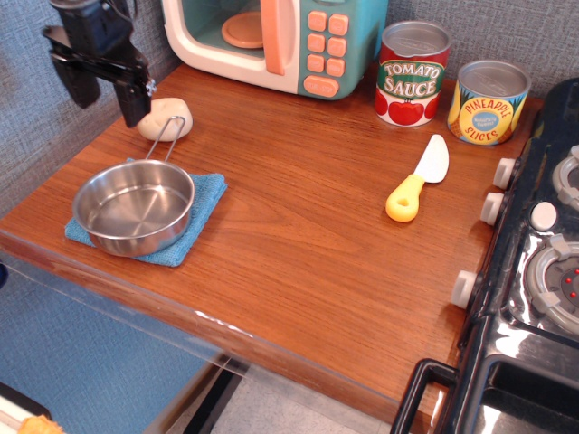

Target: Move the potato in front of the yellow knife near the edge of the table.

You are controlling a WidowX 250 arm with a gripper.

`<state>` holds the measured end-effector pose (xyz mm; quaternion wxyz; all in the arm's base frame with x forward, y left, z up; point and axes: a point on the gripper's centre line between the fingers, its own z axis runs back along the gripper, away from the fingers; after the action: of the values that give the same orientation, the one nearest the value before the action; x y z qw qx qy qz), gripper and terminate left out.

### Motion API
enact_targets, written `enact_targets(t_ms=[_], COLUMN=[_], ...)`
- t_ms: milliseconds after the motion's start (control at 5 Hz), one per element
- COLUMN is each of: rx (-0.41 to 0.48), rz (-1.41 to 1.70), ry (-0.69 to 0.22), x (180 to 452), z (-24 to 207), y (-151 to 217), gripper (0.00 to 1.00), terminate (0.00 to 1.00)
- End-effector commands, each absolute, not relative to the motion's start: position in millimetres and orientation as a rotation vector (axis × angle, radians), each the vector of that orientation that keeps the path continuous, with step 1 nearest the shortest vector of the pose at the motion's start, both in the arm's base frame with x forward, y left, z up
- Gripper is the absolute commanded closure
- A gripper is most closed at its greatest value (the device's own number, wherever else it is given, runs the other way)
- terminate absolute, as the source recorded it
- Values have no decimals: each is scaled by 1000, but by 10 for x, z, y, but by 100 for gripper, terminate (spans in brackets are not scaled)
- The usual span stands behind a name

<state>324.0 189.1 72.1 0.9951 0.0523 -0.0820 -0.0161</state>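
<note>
The pale cream potato [166,118] lies on the wooden table [298,244] at the back left, just behind the pan's handle. My gripper [108,97] is open and empty, hanging just left of the potato with its black fingers [136,101] apart, the right one close beside the potato. The yellow knife [417,181] with its white blade lies on the right side of the table, handle pointing toward the front edge.
A steel pan [134,206] sits on a blue cloth [204,201] at the front left. A toy microwave [276,41] stands at the back, with a tomato sauce can [412,72] and pineapple can [488,101]. A black toy stove [534,271] fills the right side.
</note>
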Motion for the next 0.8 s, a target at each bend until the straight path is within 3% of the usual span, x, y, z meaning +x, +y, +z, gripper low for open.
enact_targets(t_ms=[0,600], rx=[160,203], rz=[-60,-67], ry=[-177,-90], x=[3463,3650], z=[697,492], y=[2001,1933], gripper=[0,0], terminate=[0,0])
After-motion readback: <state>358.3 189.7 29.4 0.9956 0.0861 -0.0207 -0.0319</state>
